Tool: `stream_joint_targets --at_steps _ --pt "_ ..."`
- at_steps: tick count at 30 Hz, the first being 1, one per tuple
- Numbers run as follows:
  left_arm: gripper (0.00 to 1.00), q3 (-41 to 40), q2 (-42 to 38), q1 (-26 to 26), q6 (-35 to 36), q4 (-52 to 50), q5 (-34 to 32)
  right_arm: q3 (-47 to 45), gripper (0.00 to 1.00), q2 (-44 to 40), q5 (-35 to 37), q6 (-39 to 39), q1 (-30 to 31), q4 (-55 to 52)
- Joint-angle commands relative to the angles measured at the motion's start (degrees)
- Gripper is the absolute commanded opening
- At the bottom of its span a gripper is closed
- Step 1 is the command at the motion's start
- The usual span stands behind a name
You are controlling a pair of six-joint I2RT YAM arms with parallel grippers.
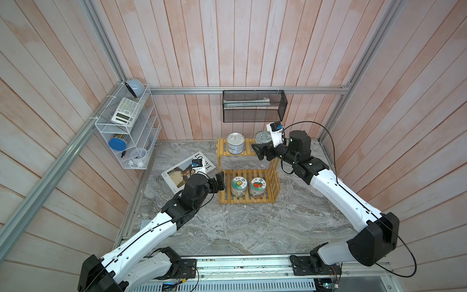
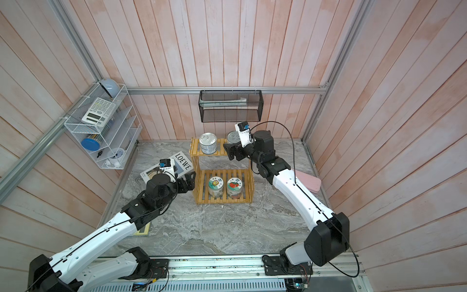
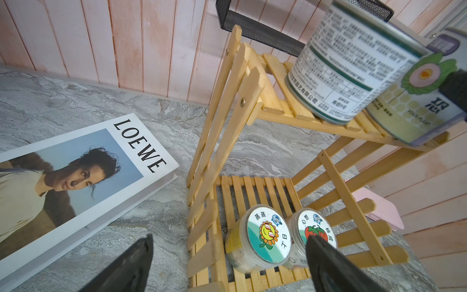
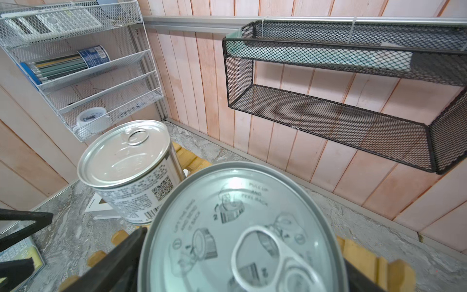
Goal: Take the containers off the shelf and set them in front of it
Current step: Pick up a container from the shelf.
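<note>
a: where did the containers sit?

b: all four were on the shelf (image 1: 242,201), which stood by the far edge of the tabletop (image 1: 227,227). the white-blue tin (image 1: 235,143) and purple tin (image 1: 262,137) were side by side on the upper tier, with the sunflower jar (image 1: 239,183) and strawberry jar (image 1: 257,185) below.

a: and the hands?

b: the right hand (image 1: 261,151) was spread wide, a finger on each side of the purple tin, not clamped. i couldn't tell if it touched. the left hand (image 1: 219,180), equally wide and empty, hovered just outside the shelf's side slats.

a: the step?

b: likely closing on the purple tin. i'd grip squarely below the rim, lift straight up clear of its neighbour, then set it on bare tabletop toward the near edge.
</note>
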Motion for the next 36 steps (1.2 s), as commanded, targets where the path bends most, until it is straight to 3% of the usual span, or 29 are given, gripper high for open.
stream_joint_targets --at_steps 1,11,23,36 --pt "1.0 -0.93 -0.18 0.33 0.63 0.71 0.0 1.63 0.96 0.72 2.79 -1.61 0.7 2.53" --pt "1.0 -1.11 -0.26 0.5 0.59 0.58 -0.24 1.51 0.68 1.7 4.42 -1.53 0.62 3.71" --pt "1.0 -1.37 0.2 0.69 0.39 0.85 -0.11 -0.73 0.65 -3.68 4.74 -0.75 0.79 3.15" --pt "1.0 0.25 3.48 0.67 0.9 2.38 0.99 -13.25 0.64 -22.41 9.73 -0.23 7.68 -5.36"
